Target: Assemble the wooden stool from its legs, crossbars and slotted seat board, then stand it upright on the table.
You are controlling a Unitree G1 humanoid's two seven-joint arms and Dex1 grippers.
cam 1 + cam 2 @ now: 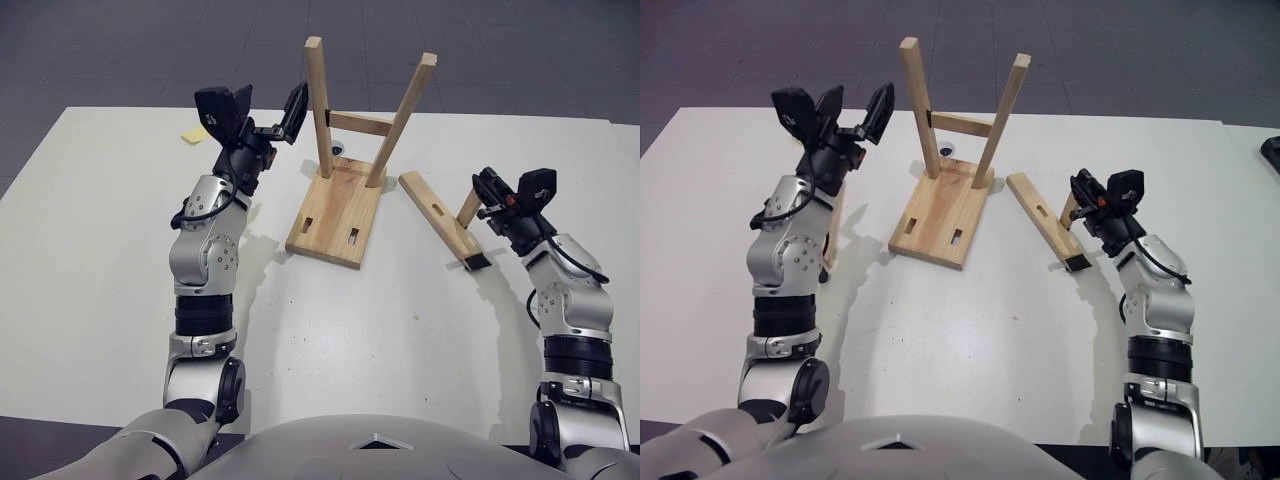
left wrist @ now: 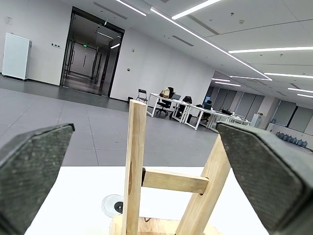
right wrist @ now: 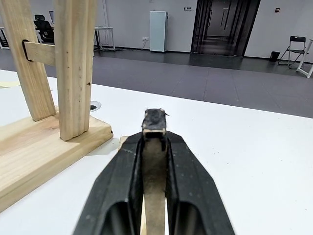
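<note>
Holding a pale wooden crossbar [image 1: 432, 212] tight in my right gripper [image 1: 487, 203].
My left gripper [image 1: 266, 110] is wide; next, the crossbar goes in the slot of the leg lying on the table.

Both arms are stretched forward. The left arm [image 1: 205, 250], bent at the elbow, carries its wrist high, and the left gripper [image 1: 262, 114] holds its two fingers [image 2: 34, 166] spread wide apart, pads facing each other. The right arm [image 1: 565, 290] sits lower on the robot's right side, forearm angled inward. The right gripper [image 1: 484, 195] has its fingers [image 3: 183, 166] clamped tight on a thin wooden crossbar [image 1: 468, 208].
</note>
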